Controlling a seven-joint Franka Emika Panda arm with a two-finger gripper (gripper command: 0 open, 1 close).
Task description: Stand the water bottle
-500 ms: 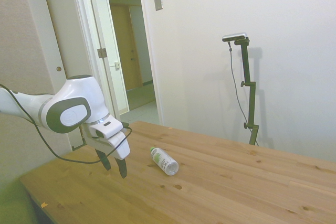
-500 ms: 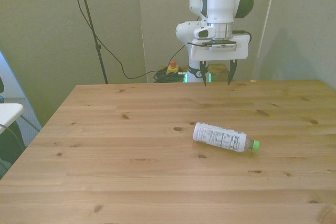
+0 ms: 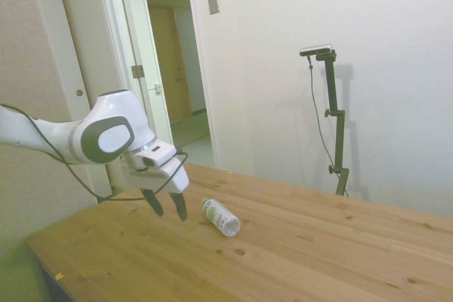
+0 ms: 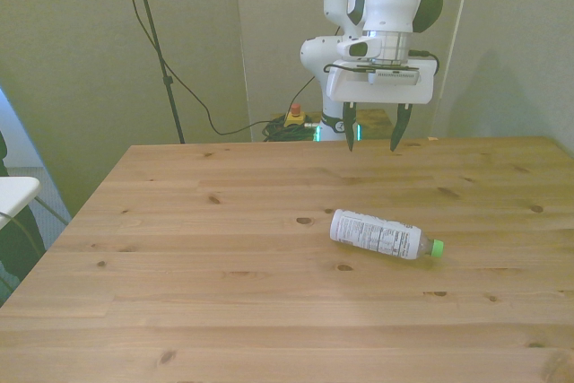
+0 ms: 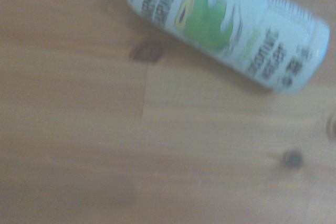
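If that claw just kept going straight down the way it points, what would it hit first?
Probably bare wooden table. The open claw points down and hangs short of the lying clear plastic bottle with the green cap, though depth is uncertain.

I see knotty matt wood table [image 4: 224, 248], clear plastic water bottle [image 4: 377, 235], glossy white label [image 5: 220, 24], green cap [image 4: 436, 248].

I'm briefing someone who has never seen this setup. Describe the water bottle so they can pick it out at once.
Start at the wooden table that fills the lower part of the front view. Toward the front view's right of its middle, the water bottle lies on its side, in front of the gripper, which hangs open above the far edge. It is small and clear, with a green cap and a white printed label, and it is the only loose thing there.
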